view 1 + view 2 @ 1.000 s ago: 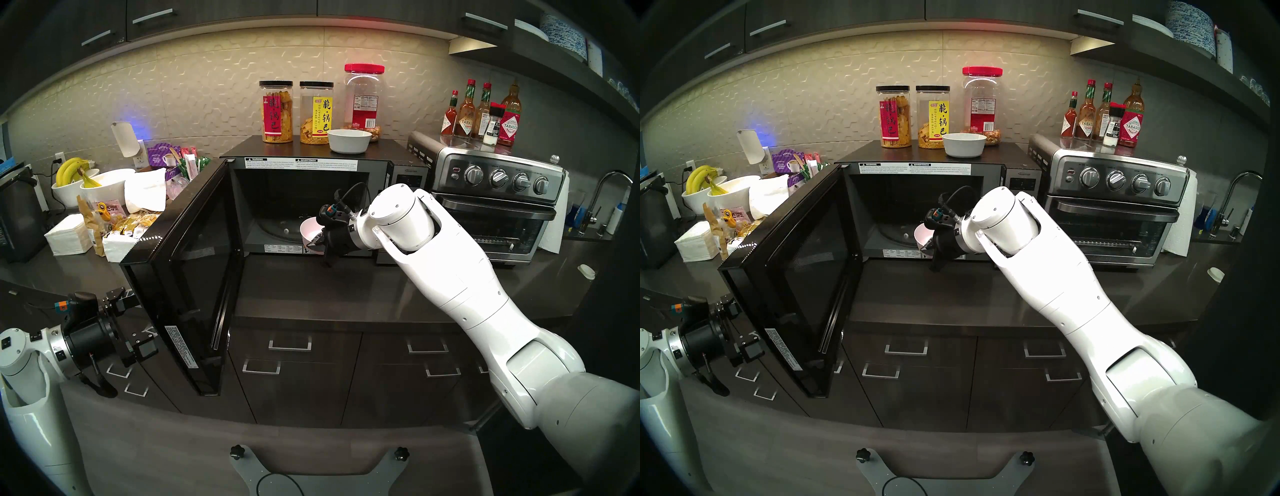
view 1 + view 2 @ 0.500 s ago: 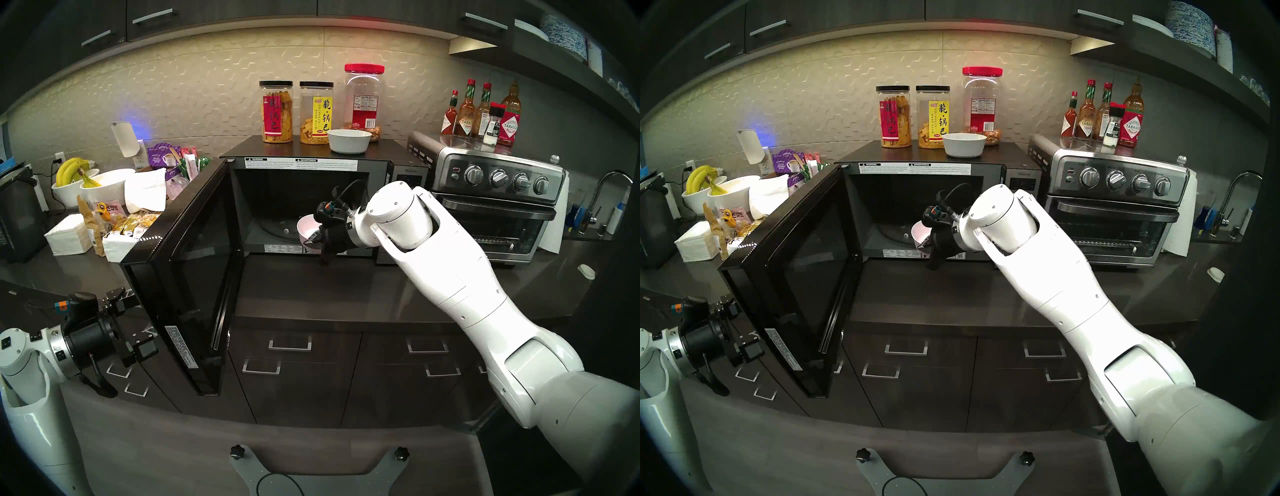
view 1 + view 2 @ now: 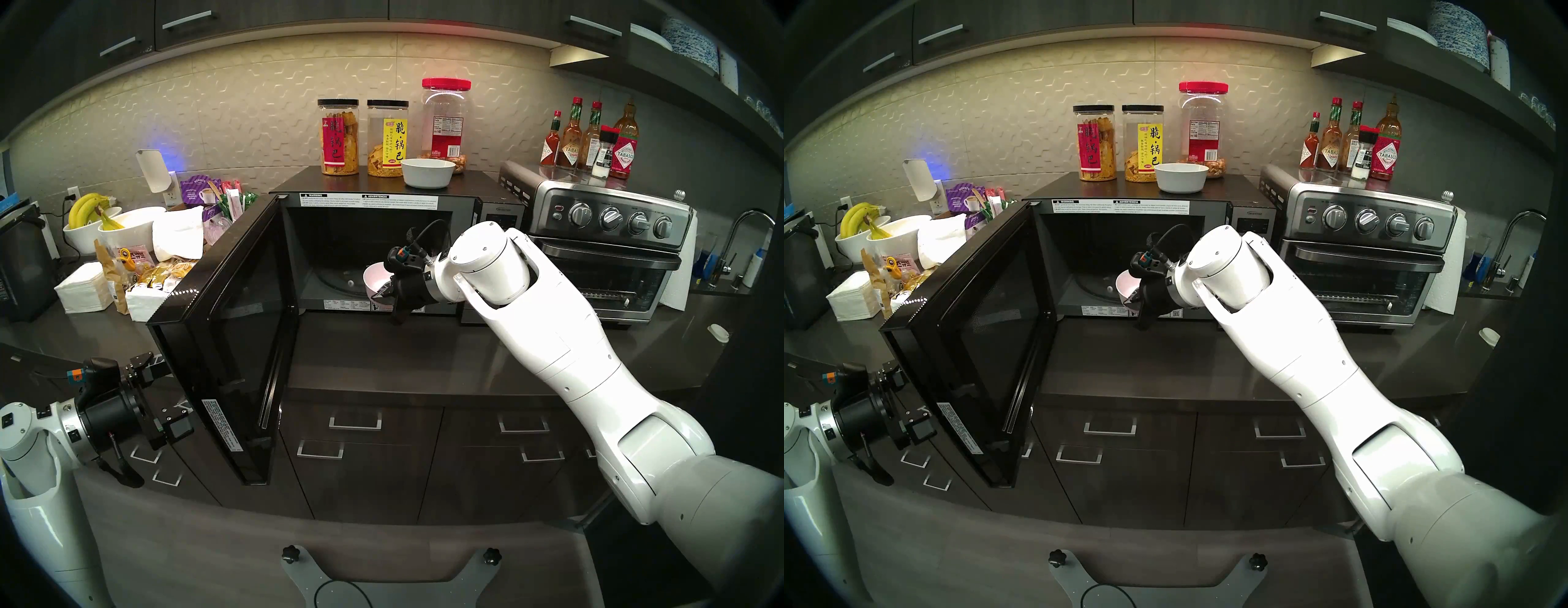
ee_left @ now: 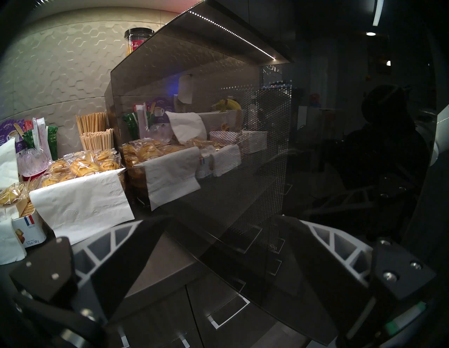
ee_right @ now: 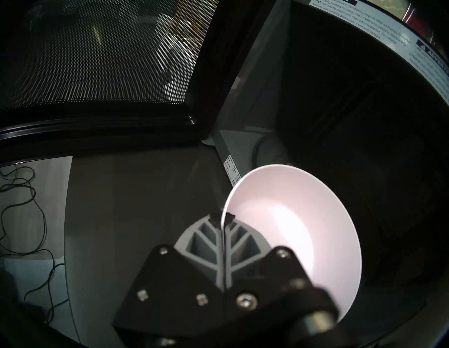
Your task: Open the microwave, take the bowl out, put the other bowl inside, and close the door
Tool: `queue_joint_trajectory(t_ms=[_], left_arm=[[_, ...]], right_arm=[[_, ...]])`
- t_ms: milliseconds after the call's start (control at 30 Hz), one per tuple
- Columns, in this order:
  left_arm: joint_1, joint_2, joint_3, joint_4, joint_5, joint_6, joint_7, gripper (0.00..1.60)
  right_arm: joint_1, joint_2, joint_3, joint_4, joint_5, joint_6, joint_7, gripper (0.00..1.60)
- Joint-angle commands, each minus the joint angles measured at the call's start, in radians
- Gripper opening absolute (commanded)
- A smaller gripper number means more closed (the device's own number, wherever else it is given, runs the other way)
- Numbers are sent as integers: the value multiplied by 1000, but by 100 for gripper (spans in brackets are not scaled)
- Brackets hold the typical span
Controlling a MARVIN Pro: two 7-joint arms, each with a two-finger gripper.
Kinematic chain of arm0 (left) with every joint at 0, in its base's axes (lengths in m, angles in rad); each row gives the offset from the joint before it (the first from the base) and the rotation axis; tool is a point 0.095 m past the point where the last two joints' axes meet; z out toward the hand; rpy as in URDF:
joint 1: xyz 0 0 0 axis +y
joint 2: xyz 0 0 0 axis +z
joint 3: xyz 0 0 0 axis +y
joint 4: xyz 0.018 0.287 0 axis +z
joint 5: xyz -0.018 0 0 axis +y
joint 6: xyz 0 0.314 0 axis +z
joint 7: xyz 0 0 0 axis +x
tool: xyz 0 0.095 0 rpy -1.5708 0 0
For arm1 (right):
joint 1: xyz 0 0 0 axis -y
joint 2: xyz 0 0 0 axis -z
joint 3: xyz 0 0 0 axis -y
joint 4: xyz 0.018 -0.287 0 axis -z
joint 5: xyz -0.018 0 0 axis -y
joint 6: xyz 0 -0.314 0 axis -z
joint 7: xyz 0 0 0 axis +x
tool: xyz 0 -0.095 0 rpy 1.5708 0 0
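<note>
The right arm [image 3: 564,352] reaches forward and leftward, its right gripper [image 3: 384,293] angled downward with jaws pinched together. The left arm [image 3: 34,437] stays low at the side, its left gripper [image 4: 218,245] roughly level, fingers [image 4: 116,252] spread apart.

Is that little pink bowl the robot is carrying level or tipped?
Tipped. The pink bowl, pinched at its rim by the right hand, shows its inside facing sideways at the open microwave mouth; it looks empty.

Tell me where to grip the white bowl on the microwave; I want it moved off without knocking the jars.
Probably pinch the white bowl at its near rim, one finger inside, coming from above and the front. It stands upright with its mouth open, its steep wall suits a rim pinch, and the jars stand close behind it.
</note>
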Motion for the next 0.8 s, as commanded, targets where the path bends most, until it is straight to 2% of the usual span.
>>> queue_joint_trajectory(t_ms=[0,267,767], left_arm=[[1,2,1,-15,-7,-2,-11,160],[1,2,1,-15,-7,-2,-11,160],[1,2,1,-15,-7,-2,-10,160]], right_arm=[[25,-9,8,-11,1,-2,0,0],[36,-19,-11,3,-10,-2,0,0],[85,-65,-39,86,-50,-17,-16,0]])
